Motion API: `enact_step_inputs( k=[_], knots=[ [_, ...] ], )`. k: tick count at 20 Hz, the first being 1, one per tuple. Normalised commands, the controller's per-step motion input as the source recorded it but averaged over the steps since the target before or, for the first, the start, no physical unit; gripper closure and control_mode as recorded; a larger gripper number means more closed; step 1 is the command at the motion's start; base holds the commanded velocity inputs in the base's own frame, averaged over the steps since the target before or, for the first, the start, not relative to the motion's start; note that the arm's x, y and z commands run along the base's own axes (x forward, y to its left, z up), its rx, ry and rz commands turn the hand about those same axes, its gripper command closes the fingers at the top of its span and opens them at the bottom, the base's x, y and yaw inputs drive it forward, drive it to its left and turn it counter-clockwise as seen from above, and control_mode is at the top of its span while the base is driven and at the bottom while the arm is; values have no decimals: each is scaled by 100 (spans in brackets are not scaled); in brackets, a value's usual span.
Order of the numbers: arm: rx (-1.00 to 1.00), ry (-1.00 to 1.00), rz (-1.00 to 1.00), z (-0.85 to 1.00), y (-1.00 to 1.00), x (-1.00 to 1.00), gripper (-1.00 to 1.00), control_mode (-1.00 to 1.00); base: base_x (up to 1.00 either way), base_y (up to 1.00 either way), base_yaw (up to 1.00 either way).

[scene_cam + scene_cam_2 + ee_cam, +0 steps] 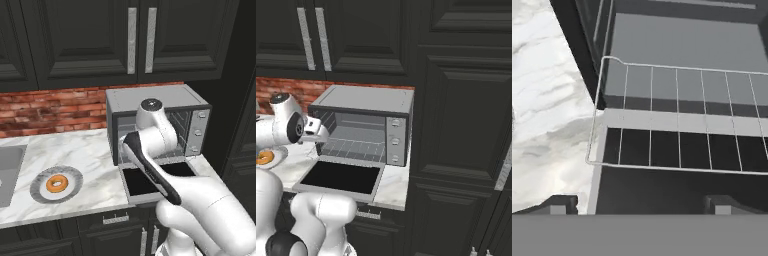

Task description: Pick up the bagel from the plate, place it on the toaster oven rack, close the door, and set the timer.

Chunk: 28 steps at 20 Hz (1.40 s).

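Resting on the plate point(39, 194), the bagel point(56, 184) lies on the marble counter point(85, 150), well left of the toaster oven point(165, 100). The door point(338, 177) hangs fully open, lying flat toward the near edge. The toaster oven rack point(677, 120) projects partly out over it. Above the door, the gripper point(639, 204) is released, its fingertips point(559, 204) spread wide and grasping nothing.

Arm hides part of oven cavity point(177, 127) (rack point(682, 120) cut off at right edge).

Bagel point(57, 183) on plate point(56, 184); toaster oven point(157, 122) door point(150, 182) open.
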Motion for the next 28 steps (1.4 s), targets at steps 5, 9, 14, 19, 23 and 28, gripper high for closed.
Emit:
enact_step_inputs(
  k=[5,9,14,19,23,28],
  knots=[
    [-31,0,33,2,100,-73,-100,-100,0,0,0],
    [-31,0,31,0,100,-67,-100,-100,0,0,0],
    [-22,2,29,0,93,-25,-100,-100,0,0,0],
    [-4,14,22,0,73,17,-100,-100,0,0,0],
    [-1,20,14,-8,61,44,-100,-100,0,0,0],
    [-14,2,1,-36,59,5,-100,-100,0,0,0]
  ],
)
